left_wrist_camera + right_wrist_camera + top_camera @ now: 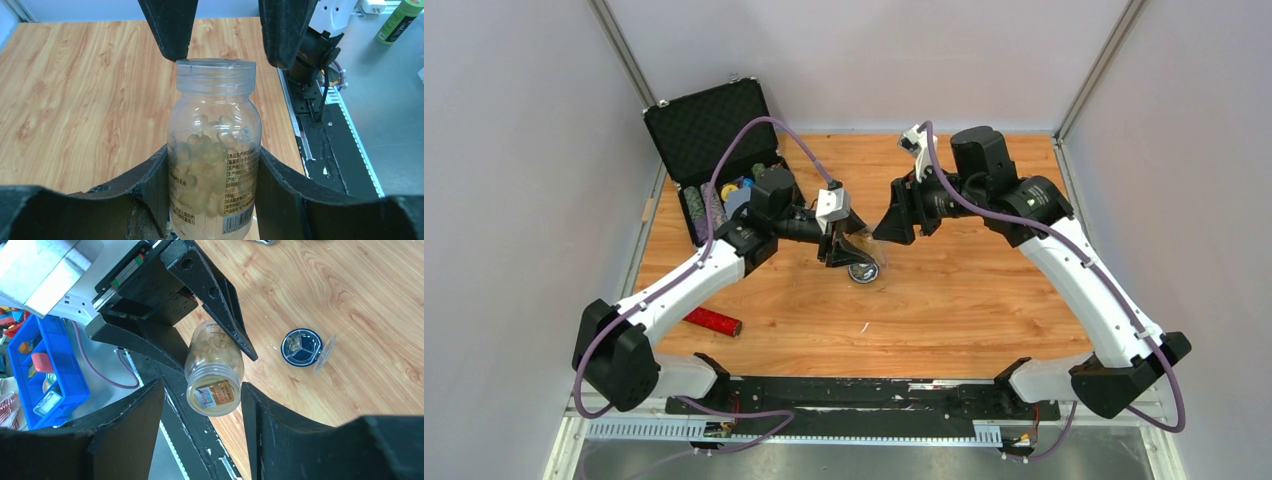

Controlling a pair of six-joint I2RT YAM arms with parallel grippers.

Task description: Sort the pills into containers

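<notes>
pill bottle (214, 150) base cut off below, label print unreadable

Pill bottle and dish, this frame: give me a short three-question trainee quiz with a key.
1. Multiple choice: what holds the pill bottle off the table?
A) the left arm's jaws
B) the right arm's jaws alone
C) nothing, it stands upright on the wood
2. True or false: the divided dish sits inside the black case.
3. Fill in: the dish's clear lid lies ___ the dish, not on it.
Key: 1 A. 2 False, it sits on the table. 3 beside.
</notes>
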